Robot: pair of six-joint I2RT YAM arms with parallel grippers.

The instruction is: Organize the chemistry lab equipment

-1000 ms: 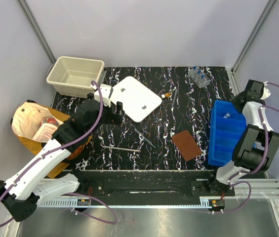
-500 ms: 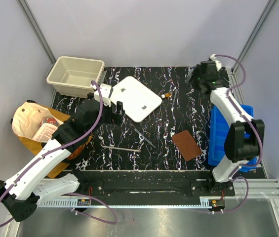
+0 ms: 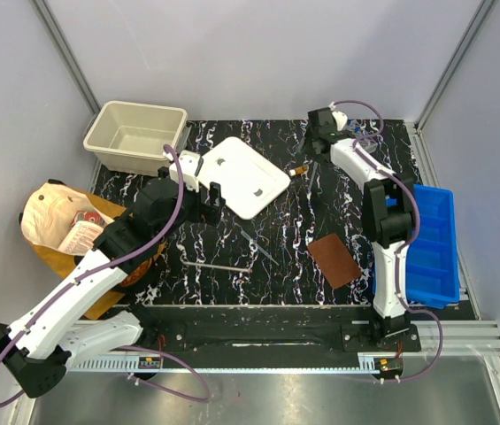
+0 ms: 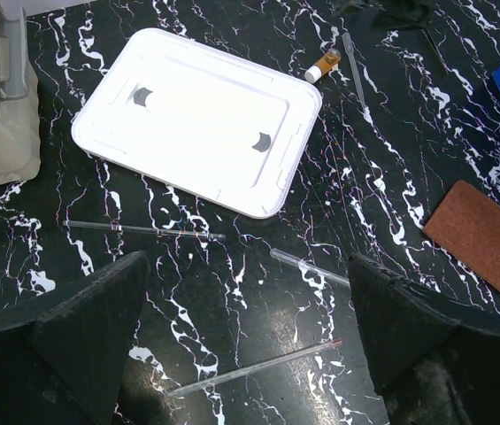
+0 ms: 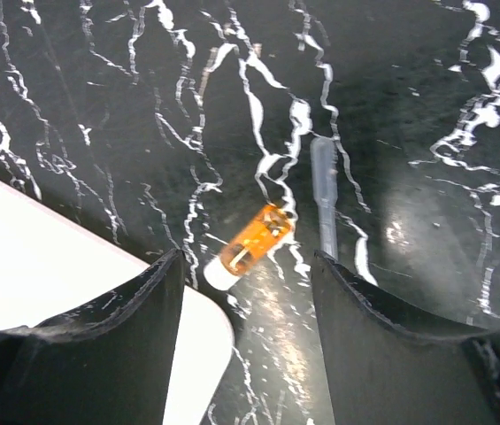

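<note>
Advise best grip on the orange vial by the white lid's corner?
Take the orange vial across its amber body, mid-length, from straight above. It lies flat and diagonal, so turn the right pincer square to its axis. Its white cap sits by the white lid; a pipette lies close alongside.

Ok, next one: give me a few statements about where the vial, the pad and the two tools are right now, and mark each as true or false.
1. The right tool hangs open over the orange vial. True.
2. The brown pad lies flat on the table, beside the blue bin. True.
3. The orange vial lies inside the blue bin. False: it lies on the table, close by a corner of the white lid.
4. The left tool grips the white lid. False: it is open and holds nothing.
</note>
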